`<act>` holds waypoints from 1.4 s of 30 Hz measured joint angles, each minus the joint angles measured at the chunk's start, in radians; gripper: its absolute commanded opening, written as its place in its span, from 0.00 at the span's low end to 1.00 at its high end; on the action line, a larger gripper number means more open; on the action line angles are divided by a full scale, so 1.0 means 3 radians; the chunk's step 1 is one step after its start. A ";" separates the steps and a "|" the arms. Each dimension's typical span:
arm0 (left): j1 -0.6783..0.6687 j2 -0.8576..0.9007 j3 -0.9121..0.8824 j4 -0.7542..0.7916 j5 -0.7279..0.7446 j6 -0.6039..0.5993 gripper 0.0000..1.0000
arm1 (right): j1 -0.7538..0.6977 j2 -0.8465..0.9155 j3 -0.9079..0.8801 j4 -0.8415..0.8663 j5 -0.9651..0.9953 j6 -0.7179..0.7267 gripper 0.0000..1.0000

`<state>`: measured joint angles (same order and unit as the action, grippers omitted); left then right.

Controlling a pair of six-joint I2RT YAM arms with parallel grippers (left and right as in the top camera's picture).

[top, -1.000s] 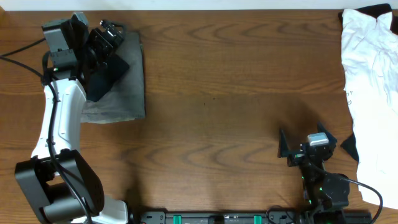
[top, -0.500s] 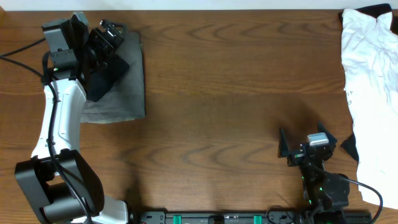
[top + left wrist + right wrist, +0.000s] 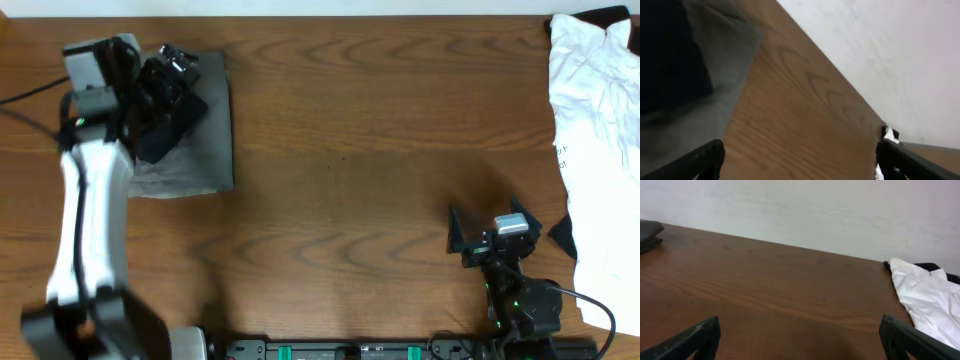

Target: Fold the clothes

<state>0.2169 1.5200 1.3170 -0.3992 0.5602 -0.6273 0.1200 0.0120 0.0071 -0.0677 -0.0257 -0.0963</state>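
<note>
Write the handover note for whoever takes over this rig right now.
Left claw: open, empty, over the grey garment at the far left of the table.
Right claw: open, empty, low near the front right, apart from the white garment.
Done: the grey garment lies folded flat.
Left: the white garment is crumpled at the right edge, not yet folded. A dark cloth shows from under it, mostly hidden.
</note>
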 measured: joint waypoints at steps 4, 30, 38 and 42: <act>-0.0017 -0.0746 0.0000 -0.0237 -0.0072 -0.0001 0.98 | 0.0000 0.0000 0.0000 0.0000 0.0000 -0.0001 0.99; -0.0923 -0.4086 -0.3123 0.0670 -0.1432 0.0009 0.98 | 0.0000 0.0000 0.0000 -0.0001 0.0003 -0.0001 0.99; -0.0923 -0.4426 -0.3965 0.1489 -0.1769 0.0010 0.98 | 0.0000 0.0000 0.0000 0.0000 0.0003 -0.0001 0.99; -0.0923 -0.4622 -0.4149 0.1495 -0.1940 0.0025 0.98 | 0.0000 0.0000 0.0000 0.0000 0.0001 -0.0001 0.99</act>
<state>-0.0601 0.1333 0.0723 0.0494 -0.0219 -0.6197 0.1200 0.0120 0.0071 -0.0677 -0.0254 -0.0967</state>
